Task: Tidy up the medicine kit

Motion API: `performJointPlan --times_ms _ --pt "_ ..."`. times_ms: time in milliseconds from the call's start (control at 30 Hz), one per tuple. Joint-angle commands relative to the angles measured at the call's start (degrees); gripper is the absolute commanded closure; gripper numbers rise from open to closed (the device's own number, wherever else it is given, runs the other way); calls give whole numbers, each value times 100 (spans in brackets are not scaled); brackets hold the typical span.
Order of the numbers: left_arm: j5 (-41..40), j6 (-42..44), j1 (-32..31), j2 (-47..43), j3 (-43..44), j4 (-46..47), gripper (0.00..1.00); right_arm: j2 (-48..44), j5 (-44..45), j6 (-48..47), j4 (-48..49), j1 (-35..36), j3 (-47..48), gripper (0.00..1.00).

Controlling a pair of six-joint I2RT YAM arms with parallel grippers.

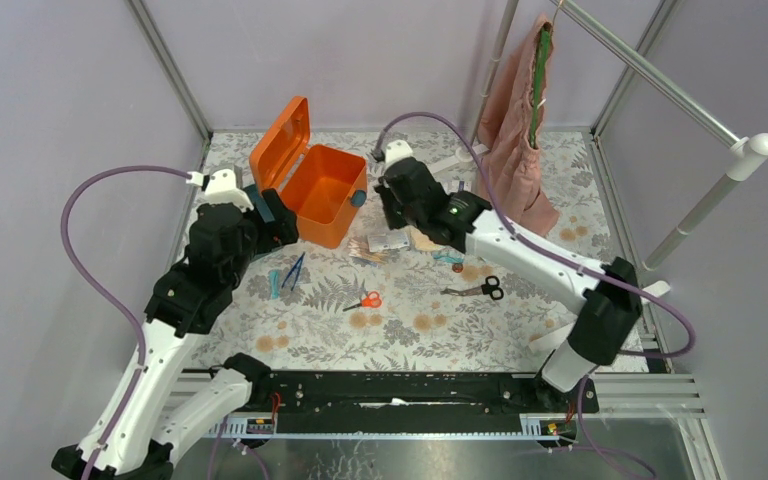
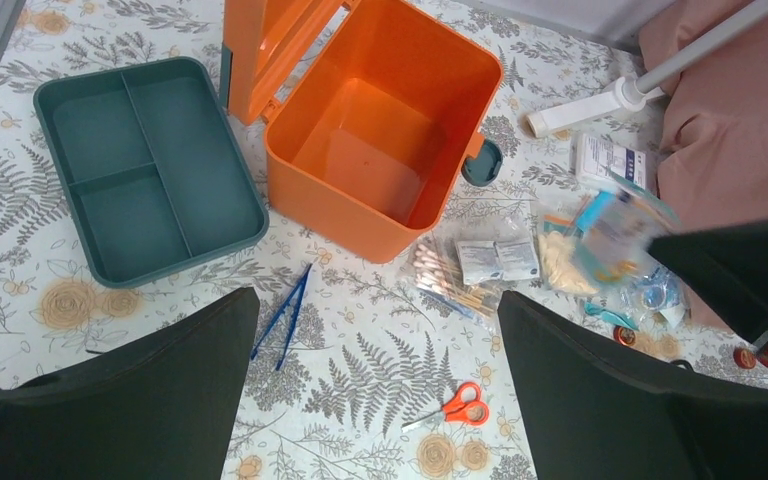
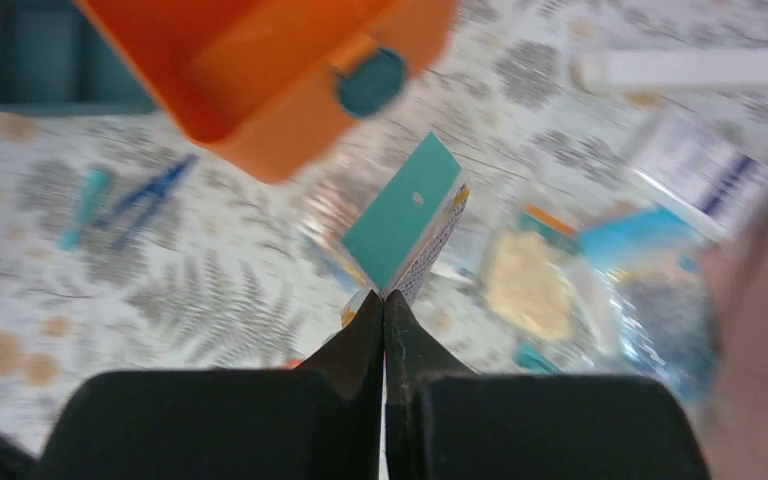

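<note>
Take 12 o'clock as straight away from the arm bases. The table (image 1: pixel 400 335) wears a matte cloth printed with grey ferns and tan roses.

Nearest, close to its centre, lie orange scissors (image 1: pixel 365 300), small, with glossy loop handles. The black scissors (image 1: pixel 482 290) lie at 3 o'clock of them. At 9 o'clock, slim blue tweezers (image 1: pixel 293 270) form a narrow V. Farther on, at 12 o'clock, crinkly clear pouches (image 2: pixel 500 258) lie in a loose heap, one holding pale-stemmed swabs (image 2: pixel 448 280).

Just beyond the heap, at 11 o'clock, the kit (image 1: pixel 322 192) stands open. It is a smooth orange plastic box with rounded corners, its lid (image 1: pixel 282 140) tipped up on the far-left side and a round teal latch (image 2: pixel 482 162) on the right wall. The tray (image 2: pixel 145 165), a shallow teal rectangle split into three wells, lies on the cloth just beside the box at 9 o'clock. Farthest, at 1 o'clock, a soft pink garment (image 1: pixel 520 140) hangs in folds from a metal rail.

The left arm rises from its base, elbow bent, wrist tipped down near the tray. The left gripper (image 2: pixel 375 300) is spread wide with nothing between its fingers. The right arm stretches toward 11 o'clock, wrist pitched down over the heap. The right gripper (image 3: pixel 383 305) is pressed together, pinching a thin flat packet (image 3: pixel 405 215), teal on one face and white with print on the other. The packet juts past the tips toward the kit.
</note>
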Motion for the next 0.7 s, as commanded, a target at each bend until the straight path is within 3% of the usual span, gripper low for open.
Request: performJointPlan --times_ms 0,167,400,600,667 --pt "-145 -193 -18 -192 -69 -224 1 723 -1473 451 632 38 916 100" --pt "67 -415 -18 -239 -225 -334 1 1642 -2045 711 935 42 2064 100" --pt "191 -599 -18 -316 -323 -340 1 3039 -1749 790 974 33 3381 99" --pt "177 -578 -18 -309 -306 -411 1 3810 -1733 571 566 5 4478 77" --pt "131 -572 -18 -309 -305 -440 1 3732 -1753 558 599 -12 4450 75"
